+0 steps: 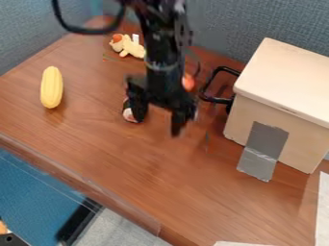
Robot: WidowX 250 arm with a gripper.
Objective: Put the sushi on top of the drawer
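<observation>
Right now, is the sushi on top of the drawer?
No, the sushi is down beside the tool, apart from the drawer.

On the brown wood-grain worktop (173, 178), I see a long yellow plastic-looking corn cob (51, 87) toward the left end. A small cream-yellow toy figure (132, 48) lies near the far corner, by the blue-grey fabric partitions (22, 29). Toward the back edge are a partly hidden orange-red thing (187, 82) and a black looped frame (215, 100).
</observation>
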